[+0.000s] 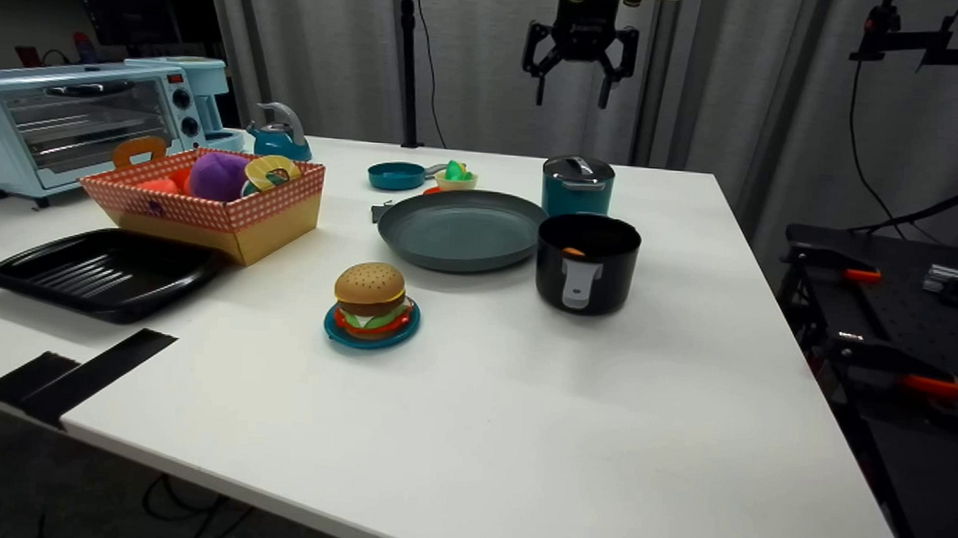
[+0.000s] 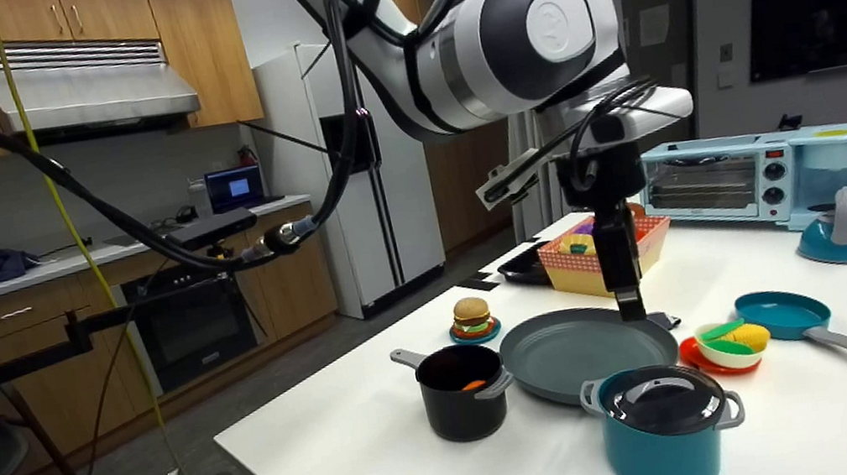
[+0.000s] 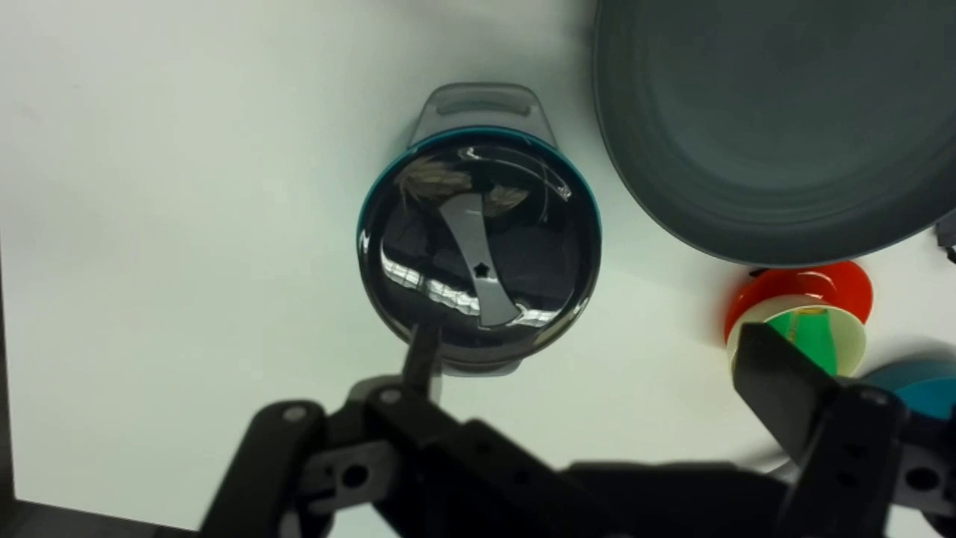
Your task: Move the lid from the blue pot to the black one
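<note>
Because the lid [image 2: 663, 408] rests on the blue pot [image 2: 664, 458] with only a slim handle [image 3: 473, 243] to take hold of, the pick-up looks like the riskiest step. The gripper [image 1: 572, 97] hangs well above, its fingers spread wide with nothing between them. The handle seems to lie left of the middle of that gap in the wrist view, and it runs at a slant; a straight descent could land a finger on the rim, and closing out of line could twist the lid or let it slip. In an exterior view the lidless black pot [image 1: 608, 271] stands nearer than the blue pot, with a round plate [image 1: 460, 229] left of both. It looks slightly wider than the lid, so a badly centred release might leave the lid tilted or partly sunk inside. The lid is a dark, glossy disc, perhaps glass, streaked with reflections; its smooth grey handle narrows at the waist. The blue pot is a teal cylinder with grey loop handles [image 3: 484, 125]; the black pot holds an orange piece [image 1: 573, 251]. The plate is shallow and matte, the surface [image 1: 480, 431] white and smooth.
</note>
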Robot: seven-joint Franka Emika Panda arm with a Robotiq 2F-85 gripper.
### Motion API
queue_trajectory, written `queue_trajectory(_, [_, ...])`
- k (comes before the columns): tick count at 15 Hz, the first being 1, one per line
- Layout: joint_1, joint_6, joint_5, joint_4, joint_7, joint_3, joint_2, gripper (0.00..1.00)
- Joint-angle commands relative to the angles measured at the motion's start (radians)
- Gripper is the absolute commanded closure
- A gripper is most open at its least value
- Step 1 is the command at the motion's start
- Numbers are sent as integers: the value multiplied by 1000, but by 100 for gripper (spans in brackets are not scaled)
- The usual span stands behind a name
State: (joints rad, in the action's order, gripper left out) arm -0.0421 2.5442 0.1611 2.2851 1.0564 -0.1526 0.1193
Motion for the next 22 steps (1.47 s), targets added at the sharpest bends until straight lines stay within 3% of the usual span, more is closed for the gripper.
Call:
queue_trajectory(1, [-5,10,25,-3,49,-13,25,0])
queue_trajectory(19, [-6,57,-37,-59,-10,-54,194,0])
queue_trajectory(22, [-11,69,-27,-70,-76,-51,207,0])
